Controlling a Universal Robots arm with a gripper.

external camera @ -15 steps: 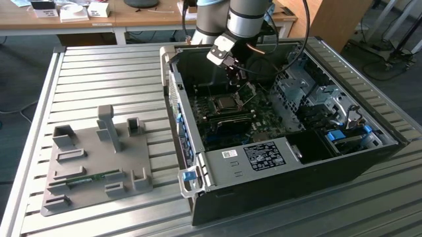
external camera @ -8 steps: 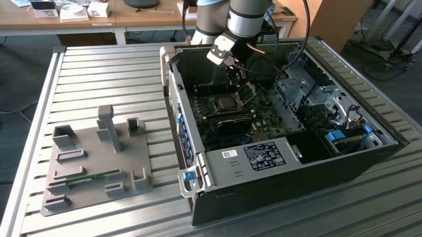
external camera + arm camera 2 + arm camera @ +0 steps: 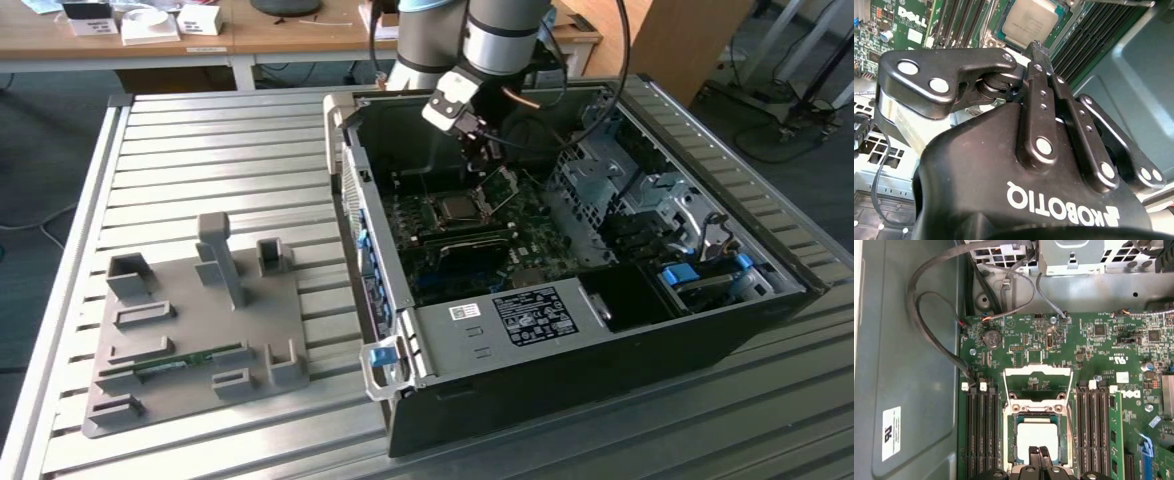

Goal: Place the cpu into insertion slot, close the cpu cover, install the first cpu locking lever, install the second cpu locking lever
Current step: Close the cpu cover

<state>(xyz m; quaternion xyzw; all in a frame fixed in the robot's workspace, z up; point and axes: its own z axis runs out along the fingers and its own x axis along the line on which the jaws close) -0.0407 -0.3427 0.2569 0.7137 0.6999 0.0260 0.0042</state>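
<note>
The cpu (image 3: 1036,436) lies flat in the insertion slot (image 3: 1010,437) on the green motherboard, its silvery top showing; it also appears in the exterior view (image 3: 454,208) and the second wrist view (image 3: 1030,21). The cpu cover (image 3: 1038,384) is swung open, away from the slot, and stands tilted up in the exterior view (image 3: 502,188). My gripper (image 3: 1040,454) hangs just above the cpu's near edge, its black fingers pressed together with nothing between them. From outside, the gripper (image 3: 481,160) reaches down into the open computer case (image 3: 574,330).
Black memory slots (image 3: 980,430) flank the socket on both sides. Cables (image 3: 934,325) loop along the case wall. A drive cage (image 3: 627,180) fills the case's side on the exterior view's right. A grey fixture plate (image 3: 200,330) holding a memory stick lies on the slatted table.
</note>
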